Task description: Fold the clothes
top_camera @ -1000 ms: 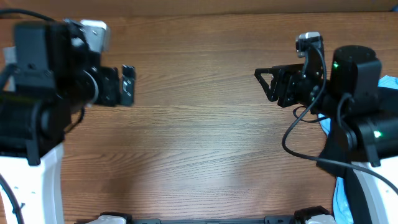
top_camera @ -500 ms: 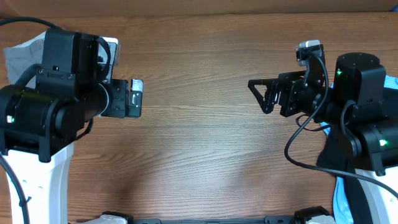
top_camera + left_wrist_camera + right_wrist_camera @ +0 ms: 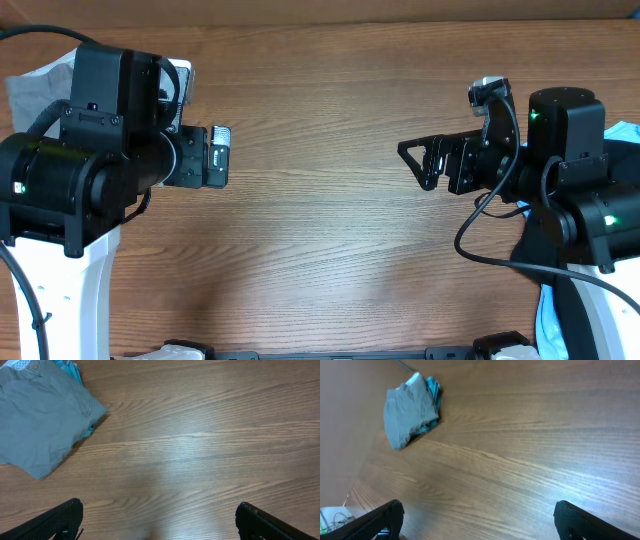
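Note:
A folded pile of clothes lies at the table's far left: grey shorts (image 3: pixel 42 417) on top, with a teal garment (image 3: pixel 75 370) peeking out from under them. The right wrist view shows the same grey pile (image 3: pixel 410 410) far off. In the overhead view only a grey corner (image 3: pixel 25 88) shows behind the left arm. My left gripper (image 3: pixel 159 510) is open over bare wood, to the right of the pile. My right gripper (image 3: pixel 477 510) is also open, holds nothing, and points left across the table. Both grippers (image 3: pixel 212 157) (image 3: pixel 418 163) hang above the wood.
A light-blue garment (image 3: pixel 626 132) lies at the right edge behind the right arm, and more of it (image 3: pixel 546 310) shows by the arm's base. The wooden table (image 3: pixel 320 230) stretches between the two arms. Both arm bases stand at the front corners.
The left arm has swung in and down a little, and its gripper now sits slightly nearer the front. The right gripper has opened wider and drifted slightly toward the front and down.

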`<state>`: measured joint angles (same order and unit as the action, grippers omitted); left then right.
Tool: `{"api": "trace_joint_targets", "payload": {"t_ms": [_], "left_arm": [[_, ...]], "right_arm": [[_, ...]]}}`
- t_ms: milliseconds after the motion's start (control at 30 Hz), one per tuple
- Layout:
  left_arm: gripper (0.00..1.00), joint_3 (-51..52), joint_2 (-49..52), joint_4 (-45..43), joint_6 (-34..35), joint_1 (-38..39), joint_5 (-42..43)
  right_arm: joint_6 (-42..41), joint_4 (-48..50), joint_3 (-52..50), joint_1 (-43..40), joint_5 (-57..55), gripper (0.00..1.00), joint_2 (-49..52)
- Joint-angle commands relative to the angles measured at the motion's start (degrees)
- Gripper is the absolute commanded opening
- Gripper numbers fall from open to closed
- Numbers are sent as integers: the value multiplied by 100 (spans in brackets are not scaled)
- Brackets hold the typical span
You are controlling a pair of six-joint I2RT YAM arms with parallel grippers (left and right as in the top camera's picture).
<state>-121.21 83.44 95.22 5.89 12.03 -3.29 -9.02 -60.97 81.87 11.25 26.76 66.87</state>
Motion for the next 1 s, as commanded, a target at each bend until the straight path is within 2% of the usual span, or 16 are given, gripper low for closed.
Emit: {"api": "trace_joint_targets", "payload": {"t_ms": [0, 333, 733, 967], "left_arm": [[100, 28, -7, 13, 101, 37, -70], [100, 28, -7, 13, 98, 37, -70], [100, 28, -7, 11, 98, 37, -70], [100, 28, -7, 13, 98, 37, -70]], "right_arm": [[-15, -81, 72, -2, 33, 100, 2], [66, 103, 72, -2, 24, 100, 7], [1222, 310, 70, -2, 31, 100, -122], [1246, 826, -92, -2, -407, 100, -492]]}}
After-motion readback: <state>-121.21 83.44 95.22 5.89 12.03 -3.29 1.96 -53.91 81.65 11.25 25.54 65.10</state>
